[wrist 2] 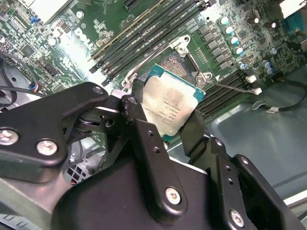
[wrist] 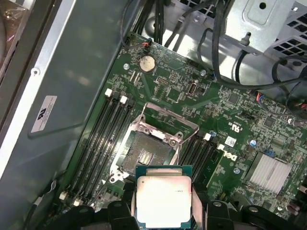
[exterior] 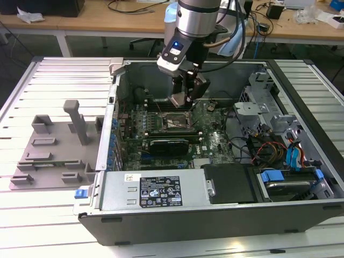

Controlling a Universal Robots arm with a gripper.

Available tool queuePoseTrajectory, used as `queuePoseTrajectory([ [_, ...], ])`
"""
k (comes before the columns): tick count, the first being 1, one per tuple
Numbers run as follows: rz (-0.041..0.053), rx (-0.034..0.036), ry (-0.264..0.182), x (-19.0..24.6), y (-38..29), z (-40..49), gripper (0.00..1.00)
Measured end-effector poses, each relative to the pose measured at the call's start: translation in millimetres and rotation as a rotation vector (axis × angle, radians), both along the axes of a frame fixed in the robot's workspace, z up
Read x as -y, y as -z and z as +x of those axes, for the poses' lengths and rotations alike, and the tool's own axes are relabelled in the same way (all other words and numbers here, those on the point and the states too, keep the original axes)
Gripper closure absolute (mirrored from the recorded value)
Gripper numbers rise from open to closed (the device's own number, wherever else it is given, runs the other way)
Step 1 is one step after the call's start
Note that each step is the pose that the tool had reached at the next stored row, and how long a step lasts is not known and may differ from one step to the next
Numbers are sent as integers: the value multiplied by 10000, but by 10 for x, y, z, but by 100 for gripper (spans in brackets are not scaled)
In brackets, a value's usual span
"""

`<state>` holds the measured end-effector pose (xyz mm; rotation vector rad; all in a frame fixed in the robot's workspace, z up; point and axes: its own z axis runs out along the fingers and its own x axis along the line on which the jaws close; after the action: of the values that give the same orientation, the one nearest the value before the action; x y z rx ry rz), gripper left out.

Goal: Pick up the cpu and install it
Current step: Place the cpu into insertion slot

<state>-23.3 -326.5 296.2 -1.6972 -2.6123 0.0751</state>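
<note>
The black two-fingered gripper (wrist 2: 165, 120) has its jaws clamped on opposite edges of the cpu (wrist 2: 169, 103), a small flat square chip with a pale silvery metal top and green rim, so the pick-up is done. In the first wrist view the chip hangs clear of the square black-framed socket (wrist: 144, 154), which lies bare with its silver metal retaining frame (wrist: 169, 125) swung up; seating the chip and closing the frame are, by my judgement, not yet done. In the exterior view the gripper shows at about one o'clock from the socket on the green motherboard (exterior: 215, 142). Around that sits the open grey computer case (exterior: 161, 212). At nine o'clock from the case a grey plastic tray with upright posts (exterior: 54, 148) rests on the pale slatted table (exterior: 59, 70).
</note>
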Motion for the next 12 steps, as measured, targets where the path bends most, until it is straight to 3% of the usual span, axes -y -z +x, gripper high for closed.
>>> queuePoseTrajectory([
  [12, -5, 0, 988, 0, 1, 0, 45],
])
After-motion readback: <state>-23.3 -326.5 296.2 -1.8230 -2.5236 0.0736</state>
